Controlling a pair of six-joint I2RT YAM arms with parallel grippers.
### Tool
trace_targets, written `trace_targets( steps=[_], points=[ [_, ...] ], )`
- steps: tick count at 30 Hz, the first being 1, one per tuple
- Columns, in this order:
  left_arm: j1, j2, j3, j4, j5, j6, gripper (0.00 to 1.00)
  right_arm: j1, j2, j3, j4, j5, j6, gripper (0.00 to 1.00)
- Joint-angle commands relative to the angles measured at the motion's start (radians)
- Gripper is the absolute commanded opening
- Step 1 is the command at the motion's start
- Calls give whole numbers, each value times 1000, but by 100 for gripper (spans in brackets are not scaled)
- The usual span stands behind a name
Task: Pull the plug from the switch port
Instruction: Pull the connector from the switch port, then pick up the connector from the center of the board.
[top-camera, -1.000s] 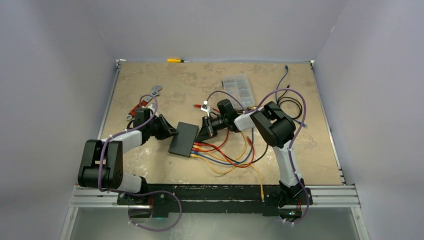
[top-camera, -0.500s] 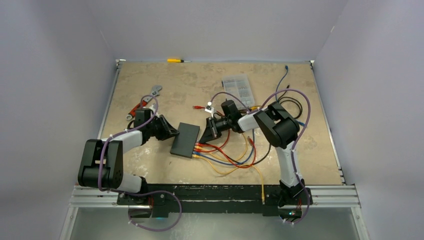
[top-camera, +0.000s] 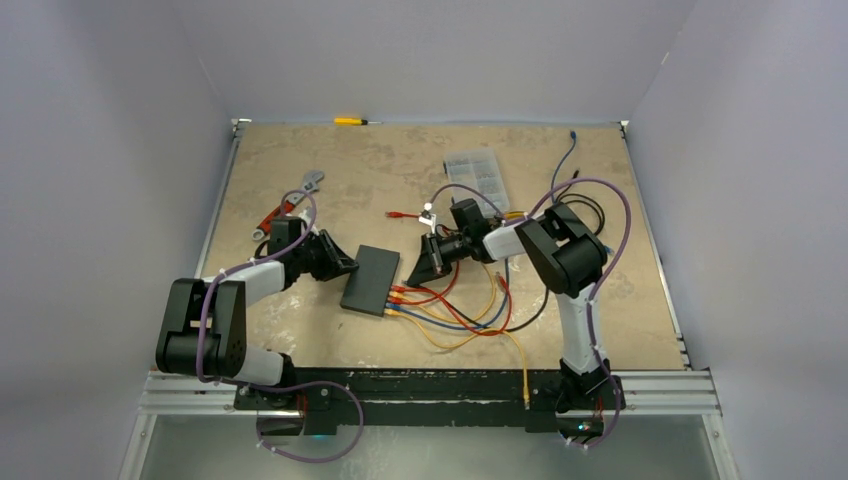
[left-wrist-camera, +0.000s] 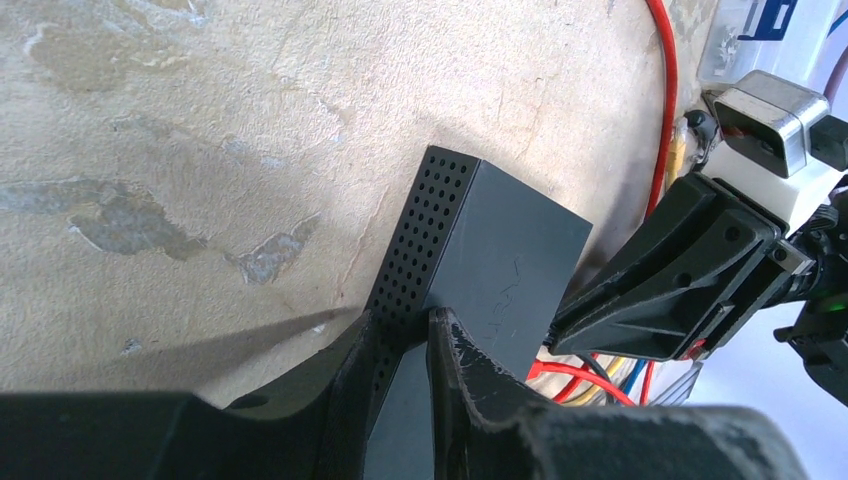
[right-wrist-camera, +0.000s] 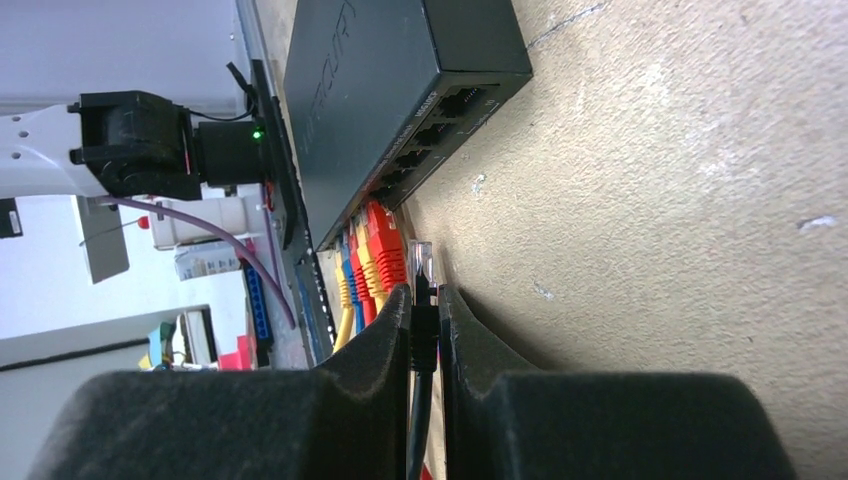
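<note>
As switch (top-camera: 368, 278) lies lengthwise near-far, ports (right-wrist-camera: 440, 125) face right.

Robotics lab bench, plain grey walls (top-camera: 420, 50), aluminium rail frame (top-camera: 430, 392), wrench (top-camera: 311, 182) and screwdriver (top-camera: 350, 121) on worn tabletop (top-camera: 400, 160)

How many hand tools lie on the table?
2: a yellow screwdriver at the far edge, and a red-handled silver wrench at far left. Others may be hidden.
</note>
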Motion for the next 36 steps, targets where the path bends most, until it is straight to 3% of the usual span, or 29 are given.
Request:
trace_targets(
  steps=[1,11,18,25,30,36],
  points=[
    [15,38,-49,-129,-154,62,24,-3,-31,32,-126,166,-78,0],
    [15,41,-51,-118,-137,63,28,-3,-159,138,-277,490,-170,1],
    [15,30,-51,-107,-122,65,35,6,-221,151,-377,619,-233,36],
    [15,33,-48,-101,-114,67,38,21,-314,131,-468,699,-285,53],
    [15,38,-50,-95,-114,65,38,45,-341,128,-534,770,-306,54],
    [15,38,-51,-93,-113,65,38,69,-328,122,-563,787,-311,47]
  ],
)
